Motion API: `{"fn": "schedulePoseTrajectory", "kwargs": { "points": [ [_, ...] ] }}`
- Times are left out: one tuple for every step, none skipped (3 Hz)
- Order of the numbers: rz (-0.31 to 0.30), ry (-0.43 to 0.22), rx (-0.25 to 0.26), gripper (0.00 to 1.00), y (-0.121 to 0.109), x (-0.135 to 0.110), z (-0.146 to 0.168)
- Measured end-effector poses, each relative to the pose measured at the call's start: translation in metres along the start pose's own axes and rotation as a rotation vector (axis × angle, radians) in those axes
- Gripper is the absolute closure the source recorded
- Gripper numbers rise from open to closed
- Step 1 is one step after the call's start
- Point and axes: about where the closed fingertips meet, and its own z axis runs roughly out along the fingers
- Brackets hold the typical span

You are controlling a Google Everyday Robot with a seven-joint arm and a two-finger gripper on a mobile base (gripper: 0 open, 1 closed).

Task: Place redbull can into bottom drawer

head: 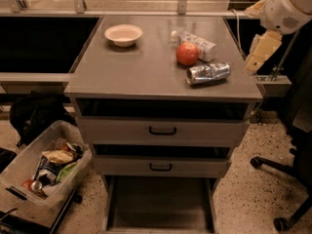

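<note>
Placement not begun.
The redbull can [208,73] was seen lying on the cabinet [146,67]; the bottom drawer [161,201] was open; the gripper [262,50] was held near its right, open and empty.

The redbull can [208,73] is lying on the cabinet top [146,67], in front of the apple [187,53]. The gripper [254,62] is hanging right of it. The bottom drawer [161,204] is sticking out below.

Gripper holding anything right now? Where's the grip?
Nothing held. The gripper hangs beside the cabinet top, apart from the redbull can lying there on its side.
</note>
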Motion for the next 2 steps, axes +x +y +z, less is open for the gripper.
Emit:
{"fn": "schedulePoseTrajectory", "kwargs": {
  "points": [
    [-0.009, -0.094, -0.118, 0.0, -0.014, -0.009, 0.054],
    [0.006, -0.17, -0.189, 0.0, -0.024, -0.012, 0.096]
  ]
}}
